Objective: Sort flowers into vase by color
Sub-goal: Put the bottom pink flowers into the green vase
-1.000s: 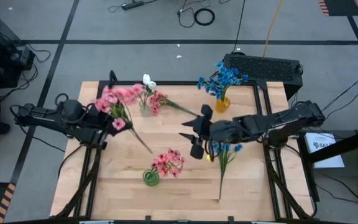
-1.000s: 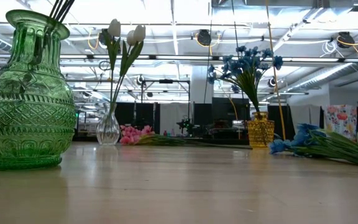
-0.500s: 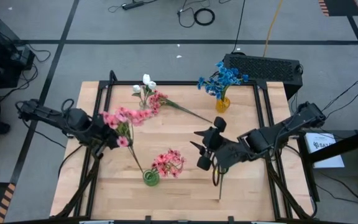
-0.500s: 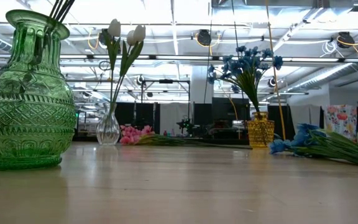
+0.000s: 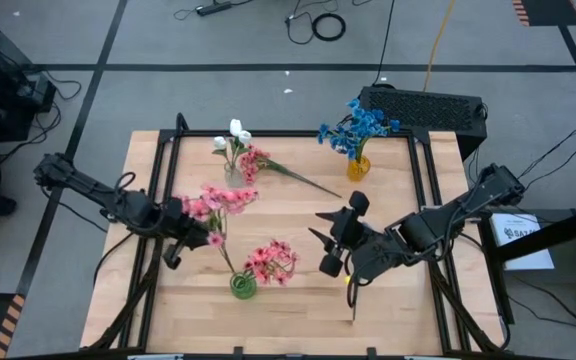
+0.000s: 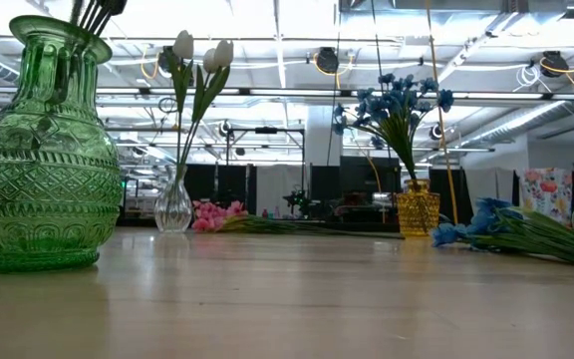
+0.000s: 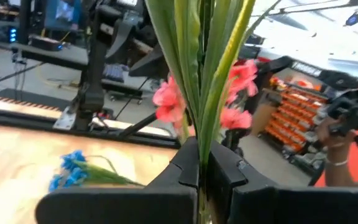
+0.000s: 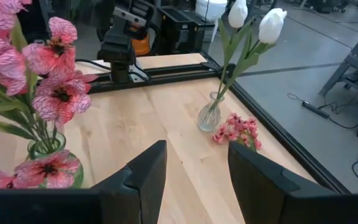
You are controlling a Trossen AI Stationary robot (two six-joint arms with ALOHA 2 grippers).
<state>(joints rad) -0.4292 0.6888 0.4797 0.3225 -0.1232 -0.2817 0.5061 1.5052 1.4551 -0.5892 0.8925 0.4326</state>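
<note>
Above a wooden table (image 5: 288,215), the left gripper (image 5: 190,232) is clamped on the green stem of a pink flower sprig (image 5: 220,199), whose stem slants down toward the mouth of the green vase (image 5: 243,286) near the table's front edge; from overhead it is hard to say whether the stem tip is already inside. That vase carries more pink blossoms (image 5: 271,260). The right gripper (image 5: 336,235) hangs over the middle of the table with its fingers (image 8: 143,171) parted and nothing between them, well above a blue sprig (image 6: 511,231) lying flat on the wood. At the back, a clear vase (image 8: 209,116) holds white tulips (image 8: 257,20), another pink sprig (image 5: 268,167) lies beside it, and a yellow vase (image 5: 358,167) holds blue flowers (image 5: 356,125).
</note>
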